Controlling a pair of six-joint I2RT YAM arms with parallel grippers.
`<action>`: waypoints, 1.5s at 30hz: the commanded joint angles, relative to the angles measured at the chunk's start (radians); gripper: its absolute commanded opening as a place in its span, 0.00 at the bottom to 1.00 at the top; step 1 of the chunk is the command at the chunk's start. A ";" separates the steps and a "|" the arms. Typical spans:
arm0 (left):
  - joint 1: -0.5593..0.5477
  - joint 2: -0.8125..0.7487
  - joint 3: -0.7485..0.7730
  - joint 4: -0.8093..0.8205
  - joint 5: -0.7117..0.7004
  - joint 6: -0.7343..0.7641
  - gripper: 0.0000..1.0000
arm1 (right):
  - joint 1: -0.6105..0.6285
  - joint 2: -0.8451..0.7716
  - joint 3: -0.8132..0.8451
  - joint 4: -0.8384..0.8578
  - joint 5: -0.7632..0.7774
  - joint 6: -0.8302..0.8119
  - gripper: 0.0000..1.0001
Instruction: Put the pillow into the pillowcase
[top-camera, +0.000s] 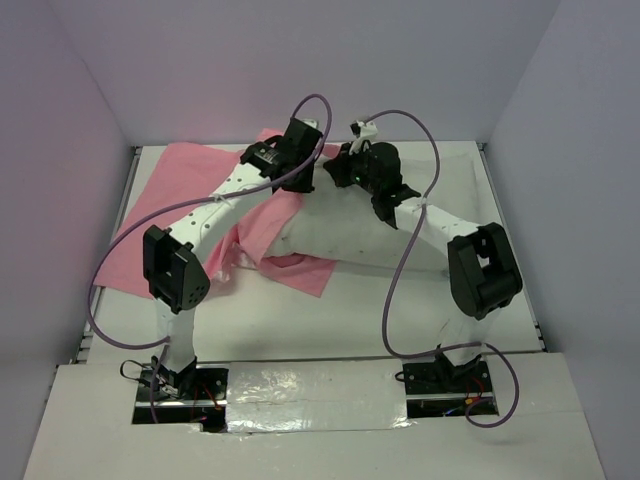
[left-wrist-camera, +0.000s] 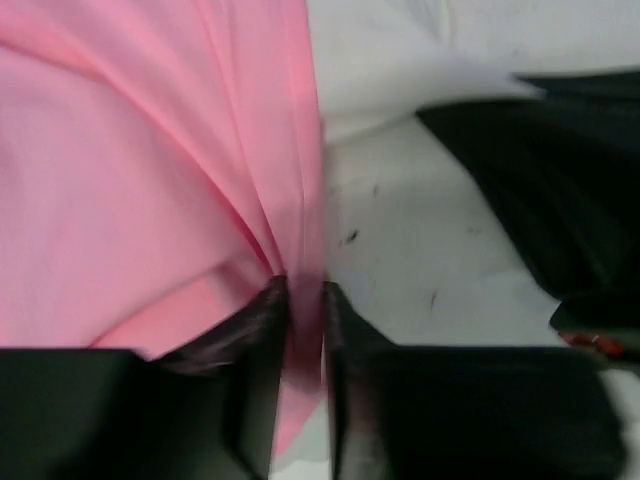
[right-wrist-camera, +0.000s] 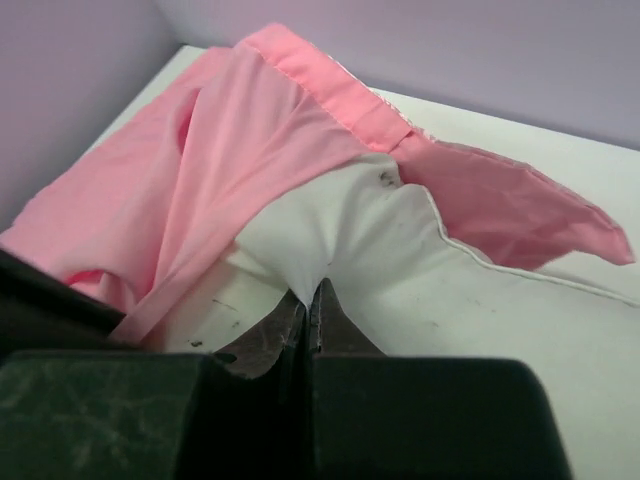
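Note:
The pink pillowcase (top-camera: 180, 190) lies spread over the left of the table, with its right edge drawn up onto the white pillow (top-camera: 350, 235). My left gripper (top-camera: 308, 178) hangs over that edge. In the left wrist view its jaws (left-wrist-camera: 305, 290) stand a narrow gap apart with a gathered fold of pillowcase (left-wrist-camera: 150, 180) between them, and the speckled pillow (left-wrist-camera: 400, 250) is to the right. My right gripper (top-camera: 342, 172) is close beside it. Its tips (right-wrist-camera: 312, 290) are shut on a pinch of pillow (right-wrist-camera: 370, 240) fabric, with the pillowcase (right-wrist-camera: 230, 150) draped over the far corner.
The white table (top-camera: 500, 180) has raised side edges, and lilac walls close it in at the back and both sides. The right arm's black body (left-wrist-camera: 540, 170) is near the left gripper. A pink flap (right-wrist-camera: 500, 210) lies beyond the pillow's piped seam.

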 joint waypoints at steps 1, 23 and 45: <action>-0.017 -0.035 -0.028 0.015 0.076 -0.032 0.36 | -0.040 -0.029 0.095 -0.030 0.142 0.029 0.00; 0.040 -0.650 -0.808 0.161 0.024 -0.257 0.99 | 0.118 -0.377 -0.029 -0.595 -0.257 -0.851 1.00; 0.055 -0.438 -1.030 0.500 -0.112 -0.401 0.65 | 0.362 -0.046 -0.013 -0.456 0.169 -1.043 1.00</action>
